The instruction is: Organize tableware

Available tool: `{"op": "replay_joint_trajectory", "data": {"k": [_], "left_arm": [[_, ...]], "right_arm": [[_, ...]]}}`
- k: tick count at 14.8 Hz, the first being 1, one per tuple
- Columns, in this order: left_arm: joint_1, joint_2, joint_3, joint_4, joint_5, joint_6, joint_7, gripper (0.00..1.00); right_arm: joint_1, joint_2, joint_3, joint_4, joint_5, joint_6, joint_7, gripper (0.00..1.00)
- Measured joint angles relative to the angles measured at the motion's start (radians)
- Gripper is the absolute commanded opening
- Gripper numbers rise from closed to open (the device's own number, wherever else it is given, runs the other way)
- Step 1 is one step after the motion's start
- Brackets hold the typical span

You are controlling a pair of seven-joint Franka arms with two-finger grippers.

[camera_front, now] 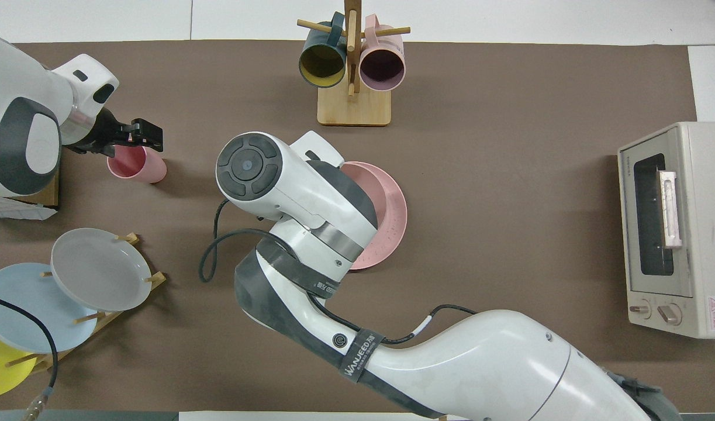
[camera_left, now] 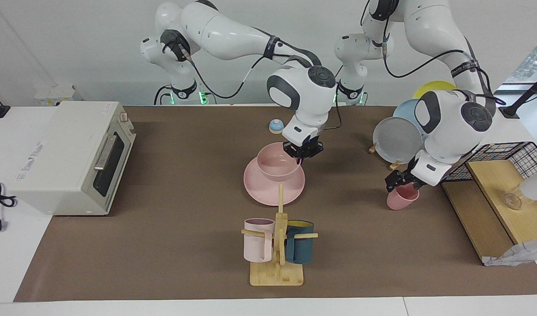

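The pink plate (camera_left: 255, 186) lies at the table's middle, and the pink bowl (camera_left: 275, 169) is held just above it. My right gripper (camera_left: 300, 157) is at the bowl's rim on the side toward the left arm's end, fingers closed on that rim. In the overhead view my right arm covers the bowl and part of the plate (camera_front: 392, 216). The pink cup (camera_left: 402, 198) is toward the left arm's end, slightly tilted, at the table surface. My left gripper (camera_left: 398, 182) is open above its rim; both also show in the overhead view, gripper (camera_front: 147, 135) and cup (camera_front: 136, 164).
A wooden mug tree (camera_left: 277, 245) with a pale pink and a teal mug stands farther from the robots than the plate. A toaster oven (camera_left: 70, 156) is at the right arm's end. A plate rack (camera_left: 398, 140), wire basket (camera_left: 514, 153) and wooden board (camera_left: 479, 219) crowd the left arm's end.
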Motion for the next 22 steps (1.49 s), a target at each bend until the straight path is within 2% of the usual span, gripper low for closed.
{"op": "replay_joint_trajectory", "data": {"k": [3,8,9,11,13,14,15,16,19,22], "left_arm": [[0.000,0.000,-0.002,-0.031,0.000,0.017,-0.014,1.00],[-0.003,0.000,-0.007,-0.078,0.000,0.071,-0.040,1.00],[-0.003,0.000,-0.008,-0.085,0.000,0.077,-0.043,0.96],[-0.003,0.000,-0.007,-0.094,0.000,0.086,-0.044,0.76],[-0.003,0.000,-0.007,-0.098,0.014,0.088,-0.044,0.26],[-0.003,0.000,-0.007,-0.099,0.020,0.089,-0.044,0.01],[-0.004,0.000,-0.008,-0.100,0.023,0.091,-0.041,0.00],[-0.004,0.000,-0.008,-0.102,0.029,0.094,-0.034,0.00],[-0.004,0.000,-0.007,-0.108,0.040,0.108,0.004,0.00],[-0.004,0.000,-0.007,-0.101,0.042,0.113,0.013,0.00]], "right_arm": [[0.007,0.007,0.001,-0.018,0.000,0.022,0.000,0.00],[-0.011,0.012,-0.002,-0.126,-0.003,0.088,0.000,0.00],[-0.018,0.012,-0.002,-0.141,-0.003,0.089,0.000,0.00],[-0.026,0.012,-0.002,-0.160,-0.004,0.090,0.000,0.00],[-0.025,0.008,-0.002,-0.164,-0.006,0.090,0.000,0.02],[-0.026,0.007,-0.002,-0.164,-0.006,0.091,0.000,0.21],[-0.028,0.006,-0.002,-0.164,-0.006,0.092,0.000,0.65],[-0.030,0.005,-0.002,-0.163,-0.006,0.091,0.000,1.00],[-0.032,-0.010,-0.005,-0.152,-0.006,0.088,0.000,1.00],[-0.084,-0.093,-0.012,-0.134,0.011,0.054,-0.024,1.00]]}}
